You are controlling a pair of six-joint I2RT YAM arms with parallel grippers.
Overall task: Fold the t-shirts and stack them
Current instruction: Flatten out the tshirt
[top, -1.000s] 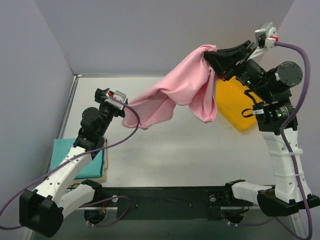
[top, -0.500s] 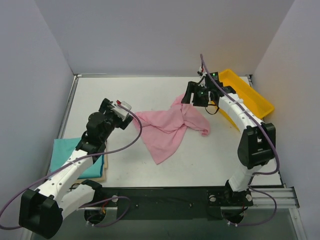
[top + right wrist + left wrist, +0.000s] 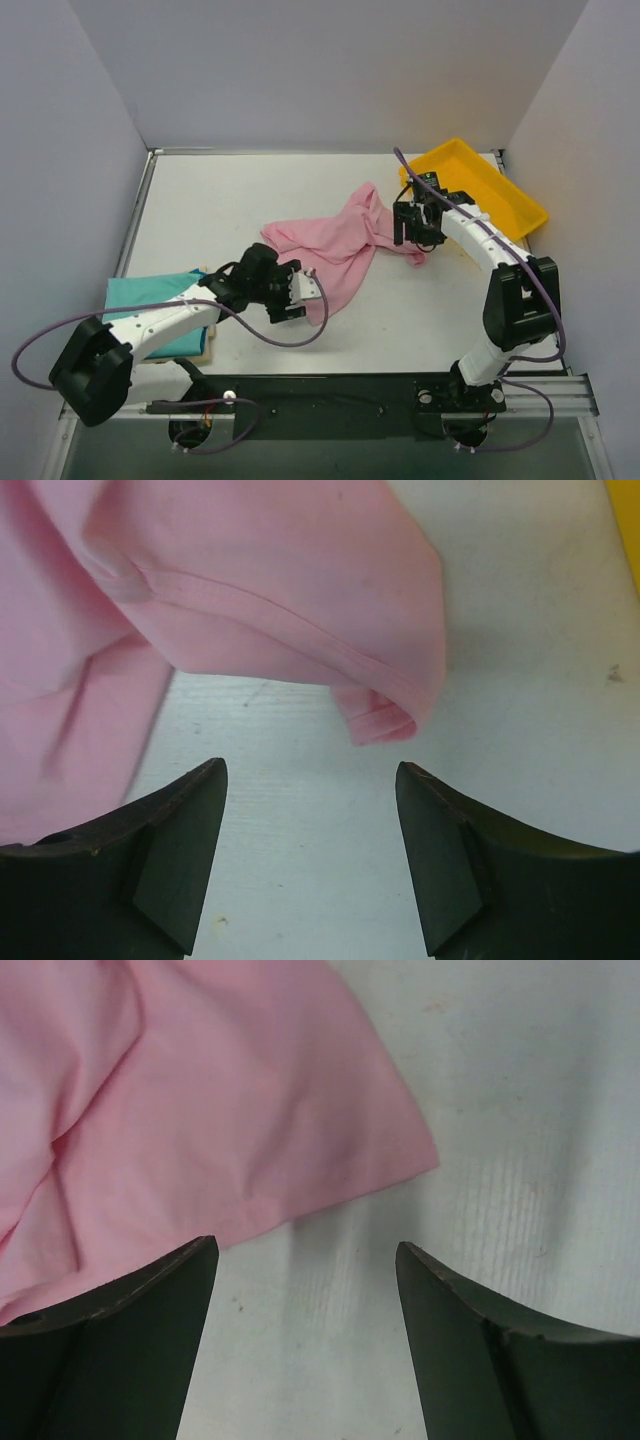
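A light pink t-shirt (image 3: 338, 243) lies crumpled in the middle of the table. My left gripper (image 3: 303, 300) is low over its near corner, open. In the left wrist view the pink hem (image 3: 250, 1150) lies just ahead of the left gripper (image 3: 303, 1248), with bare table between the fingers. My right gripper (image 3: 413, 238) is open at the shirt's right side. A rolled pink sleeve end (image 3: 380, 723) lies just beyond the right gripper (image 3: 310, 768). A folded teal t-shirt (image 3: 140, 297) lies at the left, with a cream edge (image 3: 208, 343) under it.
A yellow plastic tray (image 3: 497, 185) stands at the back right, just behind the right arm. The table's left edge runs next to the teal stack. The left arm reaches across the front of the table.
The right gripper, which held the pink shirt high in the air, has come down and let it go onto the table. The left arm has swung down to the shirt's near corner.
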